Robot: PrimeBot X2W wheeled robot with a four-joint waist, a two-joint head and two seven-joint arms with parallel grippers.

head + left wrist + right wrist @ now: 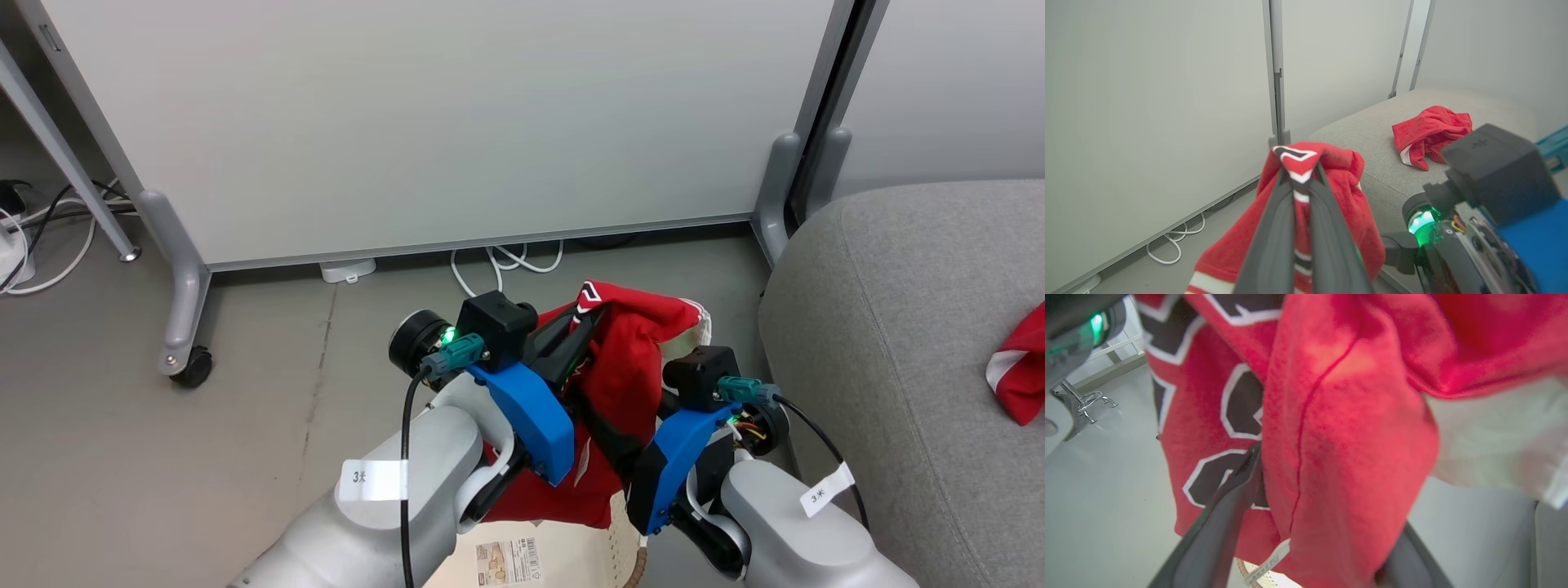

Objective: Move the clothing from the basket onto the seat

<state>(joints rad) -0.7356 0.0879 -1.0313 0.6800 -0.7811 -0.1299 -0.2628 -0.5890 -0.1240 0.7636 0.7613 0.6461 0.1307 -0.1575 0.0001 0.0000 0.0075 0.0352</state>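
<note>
Soft red jersey (pixel 624 359) with black-and-white lettering is held up over the cream-white plastic laundry basket (pixel 584 551). It's pinched at its top trim by the left end effector (pixel 1301 171), fingers pressed together. The right end effector (pixel 1327 490) is spread wide around a hanging fold. That fold should be clamped first, then everything lifted clear and swung right onto the grey upholstered seat (pixel 898 327). Long axis looks roughly vertical, hem probably pointing down.

Grey seat (pixel 898 327) open at right, one red jersey (pixel 1020 371) on it, white panel (pixel 408 122) blocking ahead, floor (pixel 106 457) free left
</note>
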